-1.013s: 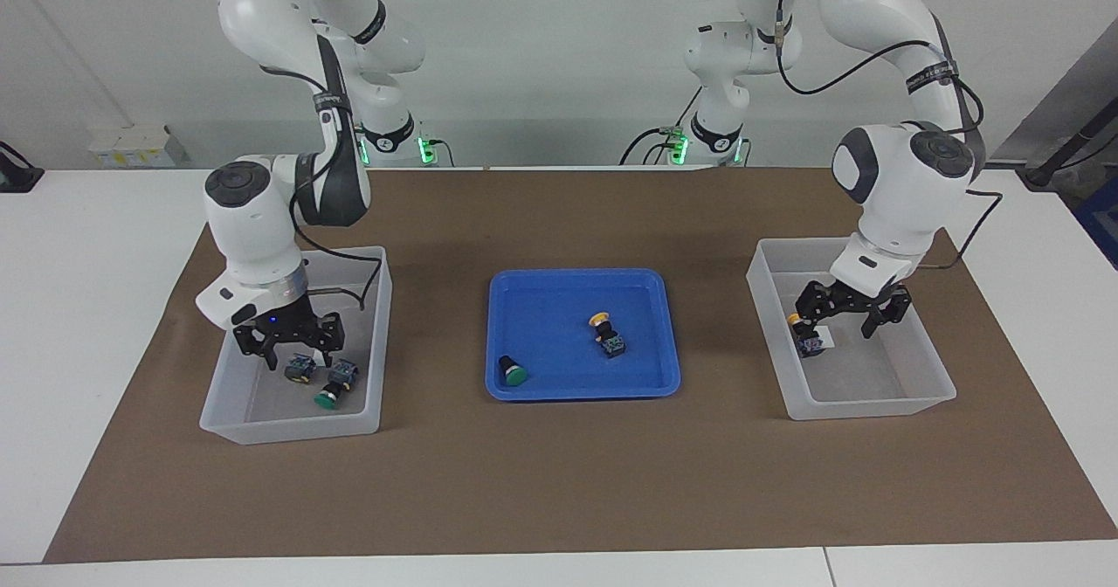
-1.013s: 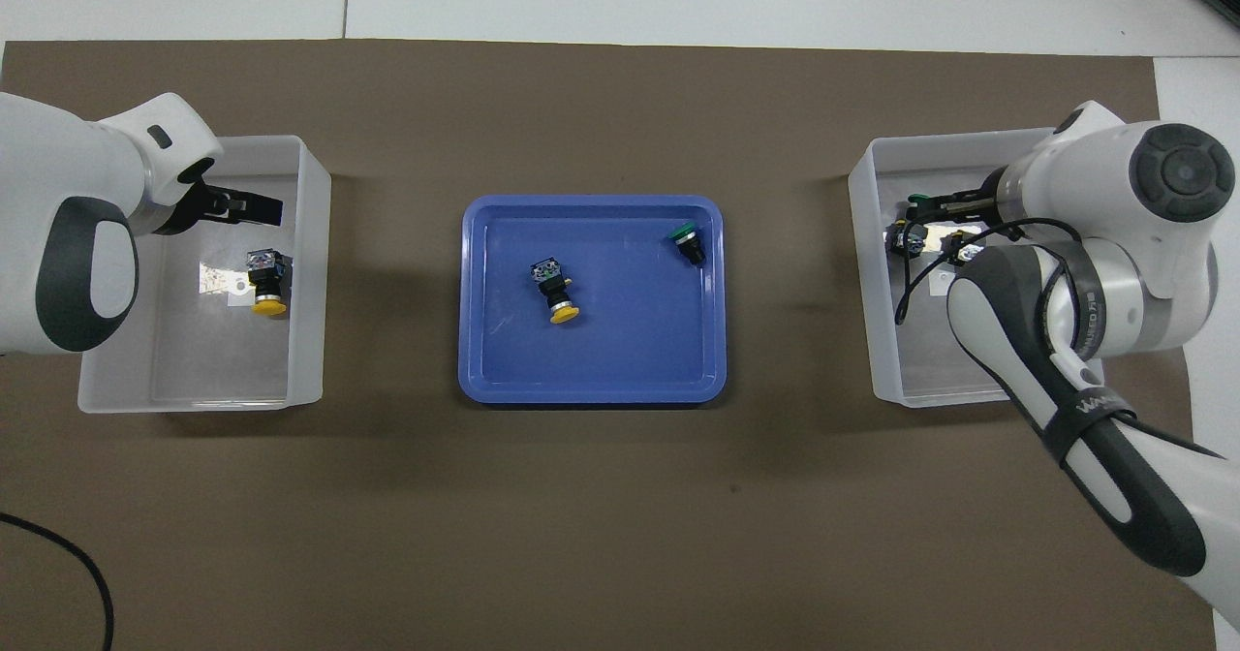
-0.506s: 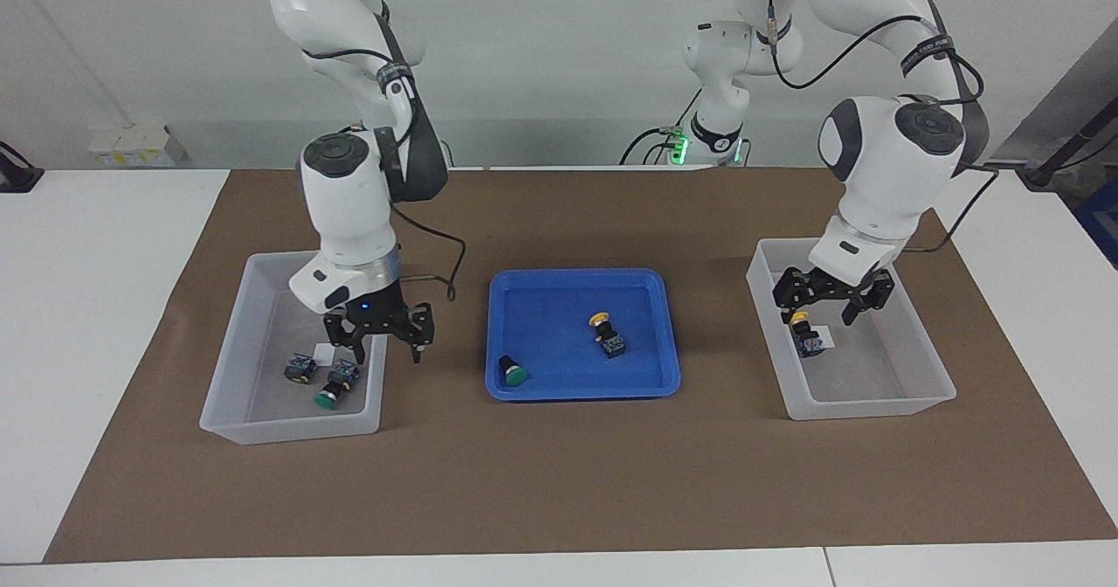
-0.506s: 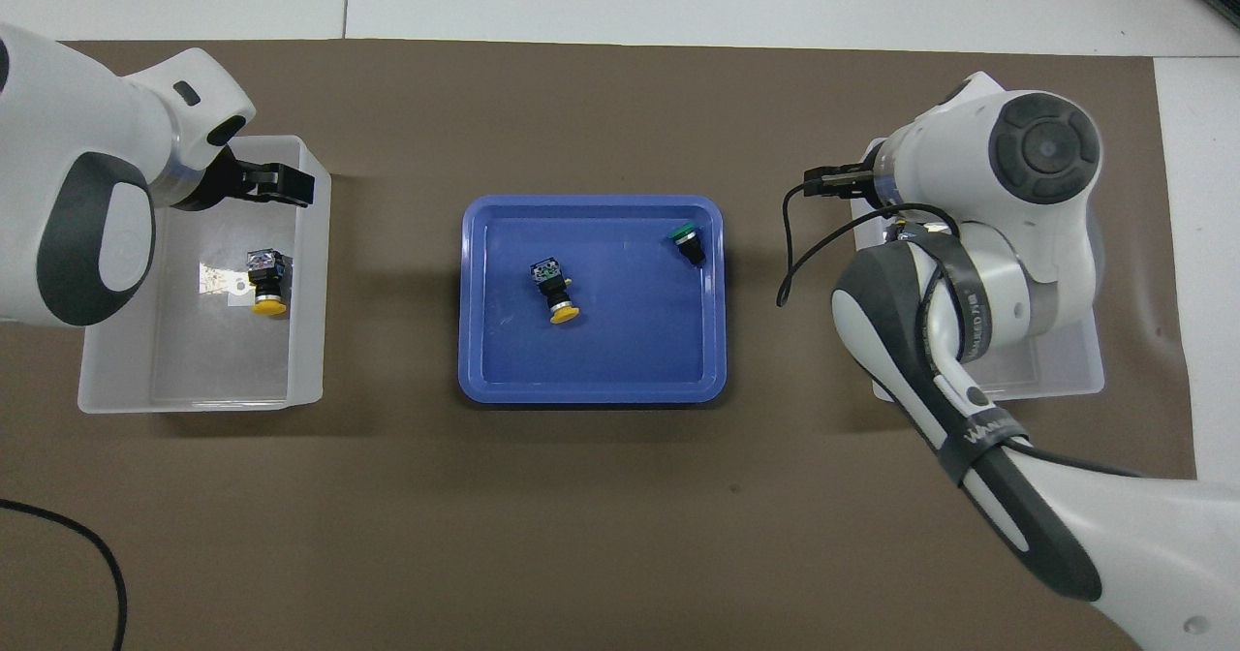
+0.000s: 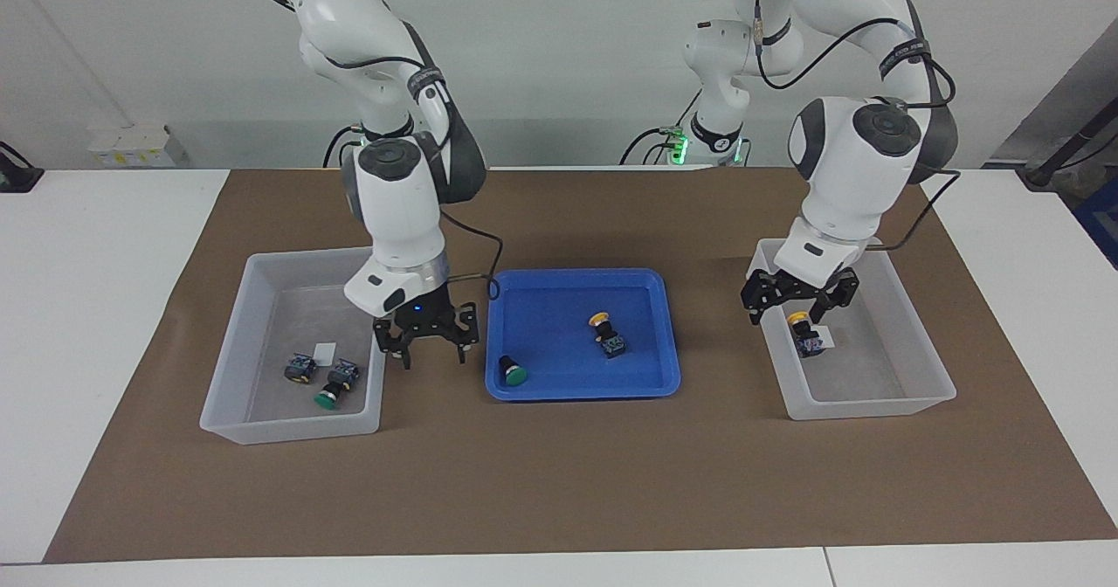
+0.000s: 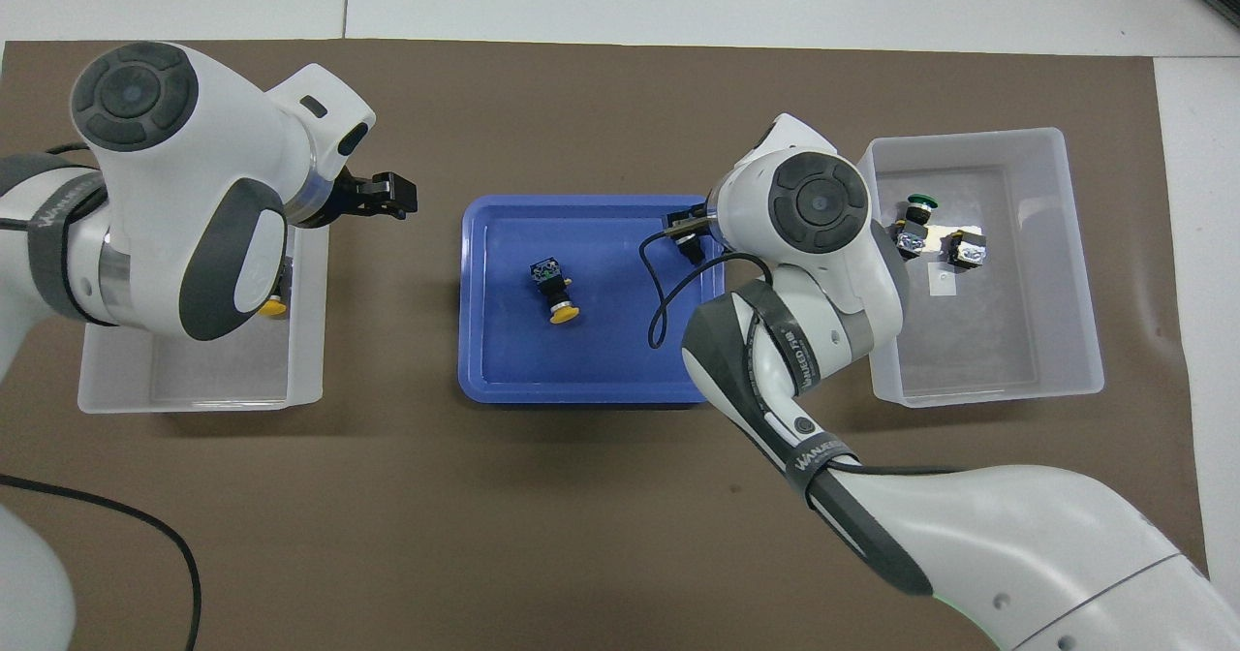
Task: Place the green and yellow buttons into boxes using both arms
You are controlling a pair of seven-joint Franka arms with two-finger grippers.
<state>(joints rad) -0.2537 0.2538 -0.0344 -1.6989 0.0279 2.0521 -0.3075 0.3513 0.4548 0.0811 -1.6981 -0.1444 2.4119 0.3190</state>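
— Where are my grippers?

— I see the right gripper (image 5: 426,340) spread wide, empty, over the edge nearest its translucent whitish bin (image 5: 229,342) of the shallow blue plastic tray (image 5: 581,388). Left gripper (image 5: 797,300) wide, empty, over the gap between its bin and the tray.

— Buttons?

— Green-capped button (image 5: 512,371) at the tray's seven o'clock in the facing view, yellow-capped one (image 5: 606,333) near centre.

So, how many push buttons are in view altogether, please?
5. Two in the blue tray: a yellow button and a green button. Two more buttons in the box at the right arm's end. Another yellow button in the box at the left arm's end. None seems hidden.
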